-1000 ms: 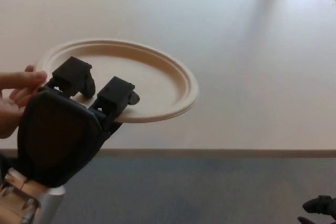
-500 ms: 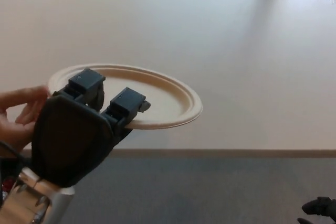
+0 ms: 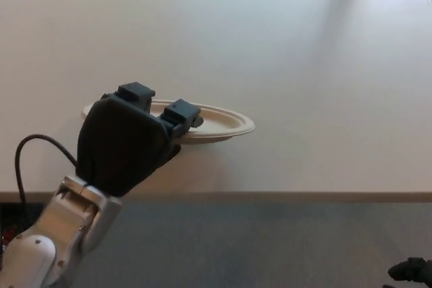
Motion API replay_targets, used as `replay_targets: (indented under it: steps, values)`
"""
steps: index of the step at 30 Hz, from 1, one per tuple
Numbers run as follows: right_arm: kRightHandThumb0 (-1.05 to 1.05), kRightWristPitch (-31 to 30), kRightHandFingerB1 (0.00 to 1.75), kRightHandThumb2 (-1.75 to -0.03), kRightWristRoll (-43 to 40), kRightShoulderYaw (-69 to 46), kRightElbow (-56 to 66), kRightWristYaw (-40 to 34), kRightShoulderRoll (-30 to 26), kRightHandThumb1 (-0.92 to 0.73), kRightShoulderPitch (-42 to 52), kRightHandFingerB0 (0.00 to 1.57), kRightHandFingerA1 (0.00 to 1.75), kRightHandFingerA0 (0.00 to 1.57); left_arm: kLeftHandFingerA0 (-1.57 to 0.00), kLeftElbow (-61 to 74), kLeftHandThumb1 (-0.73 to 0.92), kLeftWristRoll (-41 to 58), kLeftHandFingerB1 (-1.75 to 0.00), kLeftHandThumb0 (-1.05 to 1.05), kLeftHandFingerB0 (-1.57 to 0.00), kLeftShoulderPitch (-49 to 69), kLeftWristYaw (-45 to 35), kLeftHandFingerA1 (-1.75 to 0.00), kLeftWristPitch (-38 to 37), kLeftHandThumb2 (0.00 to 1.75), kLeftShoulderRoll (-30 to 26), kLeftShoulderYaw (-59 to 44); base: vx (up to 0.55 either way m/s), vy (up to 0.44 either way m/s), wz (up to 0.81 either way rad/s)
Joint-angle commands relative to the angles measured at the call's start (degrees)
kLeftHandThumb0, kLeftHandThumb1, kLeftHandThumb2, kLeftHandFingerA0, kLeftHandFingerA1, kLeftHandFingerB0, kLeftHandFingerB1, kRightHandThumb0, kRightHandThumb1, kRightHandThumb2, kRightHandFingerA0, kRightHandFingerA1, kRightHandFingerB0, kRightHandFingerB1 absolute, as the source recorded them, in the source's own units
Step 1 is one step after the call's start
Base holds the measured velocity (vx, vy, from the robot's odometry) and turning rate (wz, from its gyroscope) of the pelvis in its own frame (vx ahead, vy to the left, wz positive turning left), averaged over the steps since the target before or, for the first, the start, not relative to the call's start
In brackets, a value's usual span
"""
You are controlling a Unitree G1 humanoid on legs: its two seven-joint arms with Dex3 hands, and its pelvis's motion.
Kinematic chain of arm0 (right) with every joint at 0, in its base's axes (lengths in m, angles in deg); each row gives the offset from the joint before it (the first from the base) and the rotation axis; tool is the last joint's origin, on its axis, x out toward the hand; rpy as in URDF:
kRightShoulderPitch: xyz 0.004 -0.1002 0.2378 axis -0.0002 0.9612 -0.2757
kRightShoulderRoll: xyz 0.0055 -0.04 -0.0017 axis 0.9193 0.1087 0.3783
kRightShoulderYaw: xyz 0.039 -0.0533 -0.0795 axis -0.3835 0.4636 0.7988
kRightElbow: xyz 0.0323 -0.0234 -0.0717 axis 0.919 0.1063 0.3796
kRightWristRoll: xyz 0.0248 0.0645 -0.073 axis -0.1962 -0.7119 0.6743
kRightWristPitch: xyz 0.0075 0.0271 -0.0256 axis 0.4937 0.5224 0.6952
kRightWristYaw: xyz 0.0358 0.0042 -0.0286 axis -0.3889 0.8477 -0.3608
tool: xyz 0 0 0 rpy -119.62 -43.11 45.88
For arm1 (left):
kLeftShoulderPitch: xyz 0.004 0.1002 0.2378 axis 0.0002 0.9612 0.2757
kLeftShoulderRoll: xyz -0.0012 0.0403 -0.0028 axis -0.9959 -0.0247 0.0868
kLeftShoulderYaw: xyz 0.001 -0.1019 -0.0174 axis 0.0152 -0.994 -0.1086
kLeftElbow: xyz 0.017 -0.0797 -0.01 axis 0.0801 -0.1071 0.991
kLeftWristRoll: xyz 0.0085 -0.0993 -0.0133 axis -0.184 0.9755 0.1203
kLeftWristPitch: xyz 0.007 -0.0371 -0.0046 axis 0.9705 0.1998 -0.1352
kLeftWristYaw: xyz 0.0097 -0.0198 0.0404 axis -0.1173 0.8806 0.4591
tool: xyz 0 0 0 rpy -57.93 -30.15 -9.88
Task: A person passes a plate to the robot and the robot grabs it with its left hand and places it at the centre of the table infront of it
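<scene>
1. Table (image 3: pixel 283 52) — qty 1. Pale, plain top; fills most of the view from far edge to near edge. Near edge runs L to R across the lower part. Serves as the drop surface for the task; no other item shows on it. Soft shadow band at far R.

2. Floor (image 3: pixel 270 247) — qty 1 strip, grey-blue, nearest the camera, below the table's near edge.

3. Left hand (image 3: pixel 131 143) — qty 1, black, w/ pale metal forearm coming in from near L. Palm back faces the camera. Two thick fingers (image 3: pixel 181 112) curl over the near-L rim of the plate, i.e. closed on it; thumb is hidden under the plate, so pinch is judged, not seen. Grip sits at the rim, prob. so the rest of the plate stays free to land flat.

4. Plate (image 3: pixel 219 125) — qty 1, beige, round, seen almost edge-on. Near-L part of the table, close to its near edge, L of centre. Held roughly level and very low; cannot tell if it touches the top. Judged: not yet at table centre, needs carrying farther and R.

5. Cable (image 3: pixel 40 141) — qty 1, thin black loop, near L by the forearm.

6. Right hand (image 3: pixel 412 271) — qty 1, only a dark sliver at near-R corner; finger state cannot be told. Idle, per task.
</scene>
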Motion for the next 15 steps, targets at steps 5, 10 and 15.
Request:
replay_targets:
  steps: [5, 10, 15]
  values:
    - [-0.8, -0.09, 0.42, -0.66, 0.9, 0.98, -0.14, -0.41, -0.27, -0.85, 0.14, 0.26, 0.55, 0.31, -1.01, -9.34, 0.47, 0.16, -0.59, -0.36, -0.74, -7.36, -1.72, -1.37, 5.8, 0.69, -0.37, 4.81, 0.0, 0.0, 0.0]
    - [-0.79, -0.1, 0.4, -0.65, 0.27, 0.69, -0.09, 0.1, -0.39, -0.85, -0.27, 0.25, 0.53, 0.3, -0.99, -17.17, 0.58, 1.67, -0.49, -0.27, -0.77, -12.58, -0.19, -1.43, 6.21, 0.57, 0.36, 6.8, 0.0, 0.0, 0.0]
    - [-0.79, -0.35, 0.39, -0.66, 0.04, 0.47, -0.03, 0.45, -0.47, -0.85, -0.96, 0.25, 0.52, 0.29, -0.93, -22.44, 0.59, 3.01, -0.54, -0.28, -0.76, -16.56, -1.0, -1.52, 6.38, 0.61, 0.62, 8.3, 0.0, 0.0, 0.0]
